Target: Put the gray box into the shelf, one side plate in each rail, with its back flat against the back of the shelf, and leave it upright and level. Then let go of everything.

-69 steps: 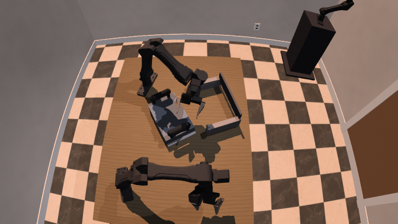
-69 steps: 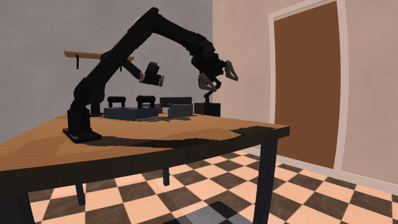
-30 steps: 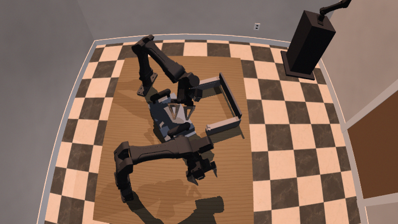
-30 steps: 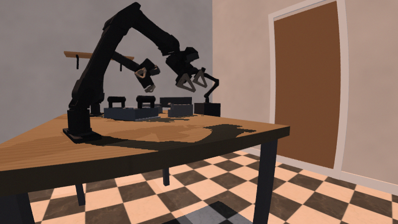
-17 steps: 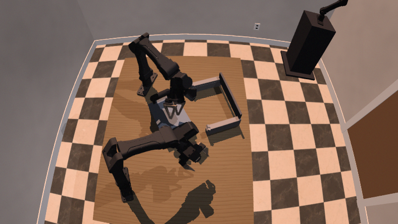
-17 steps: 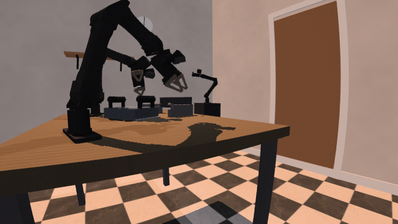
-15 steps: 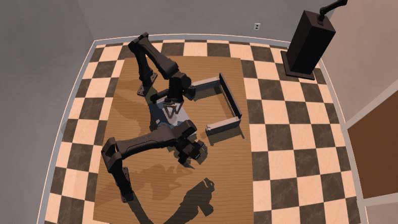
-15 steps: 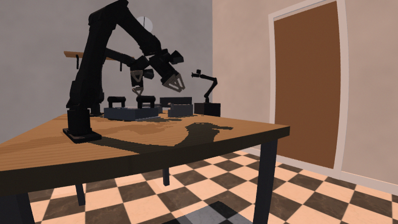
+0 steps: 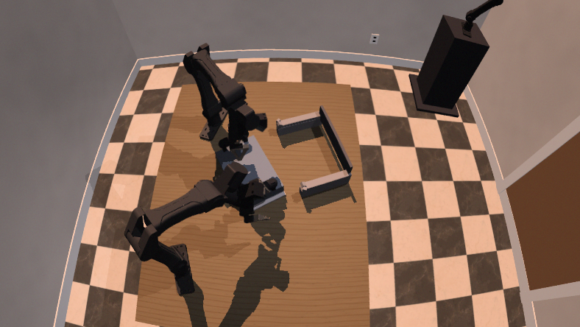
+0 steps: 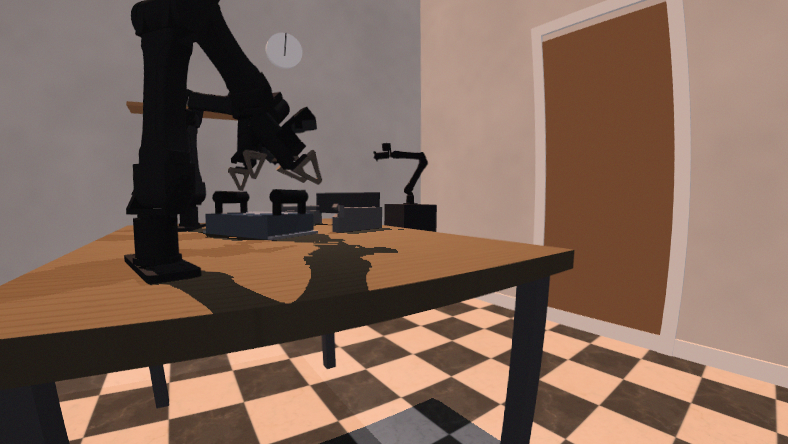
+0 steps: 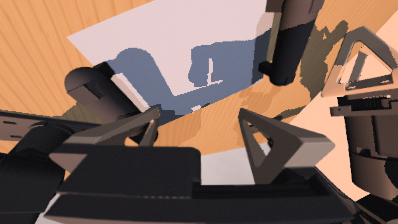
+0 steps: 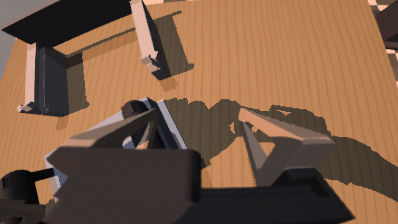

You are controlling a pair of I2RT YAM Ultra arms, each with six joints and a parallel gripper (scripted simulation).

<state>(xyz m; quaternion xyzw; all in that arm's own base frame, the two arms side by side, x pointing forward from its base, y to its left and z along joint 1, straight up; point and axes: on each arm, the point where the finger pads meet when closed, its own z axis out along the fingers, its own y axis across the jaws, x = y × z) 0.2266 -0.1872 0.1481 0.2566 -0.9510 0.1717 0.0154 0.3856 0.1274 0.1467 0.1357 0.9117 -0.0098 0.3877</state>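
Observation:
The gray box (image 9: 263, 158) (image 10: 237, 225) (image 11: 165, 25) (image 12: 172, 125) lies flat on the table, in front of the shelf and outside it. It has two black bar handles. My left gripper (image 10: 247, 183) (image 11: 199, 112) is open and empty, low above the far handle (image 10: 231, 196) (image 11: 97, 95). My right gripper (image 10: 309, 179) (image 12: 198, 112) is open and empty, above the near handle (image 9: 269, 183) (image 10: 288, 195) (image 11: 295, 45). The shelf has a dark back board (image 9: 336, 138) (image 10: 347, 201) (image 12: 75, 20) and two light side rails (image 9: 324, 183) (image 12: 144, 35). The arms hide part of the box.
The shelf's open side faces the box across a short gap. The two arms work close together over the box. The wooden table (image 9: 324, 251) (image 10: 430, 259) ends a little behind the shelf. A black pedestal (image 9: 450, 67) with a small arm stands off the table.

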